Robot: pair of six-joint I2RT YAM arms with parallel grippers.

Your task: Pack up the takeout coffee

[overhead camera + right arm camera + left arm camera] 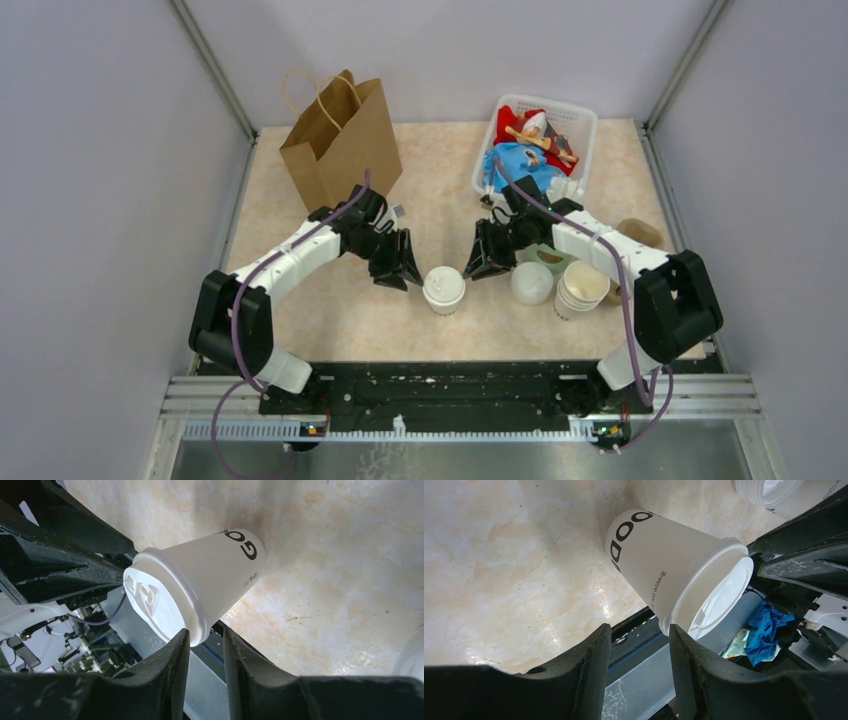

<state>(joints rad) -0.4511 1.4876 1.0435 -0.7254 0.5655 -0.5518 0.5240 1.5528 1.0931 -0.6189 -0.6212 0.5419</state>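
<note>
The takeout coffee (443,290) is a white paper cup with black lettering and a white lid, standing upright near the table's front middle. My left gripper (405,275) hangs just left of it, and my right gripper (478,268) just right of it. In the left wrist view the cup (664,560) lies beyond my left gripper (639,635), whose jaws are apart with nothing between them. In the right wrist view the lid's rim (197,632) reaches the tips of my right gripper (206,632). It sits against one finger, with a gap to the other.
A brown paper bag (340,140) stands open at the back left. A white basket (575,120) of toys and cloth sits at the back right. Right of the cup are a white lid (531,283), a stack of lidless cups (580,288) and a brown object (640,232).
</note>
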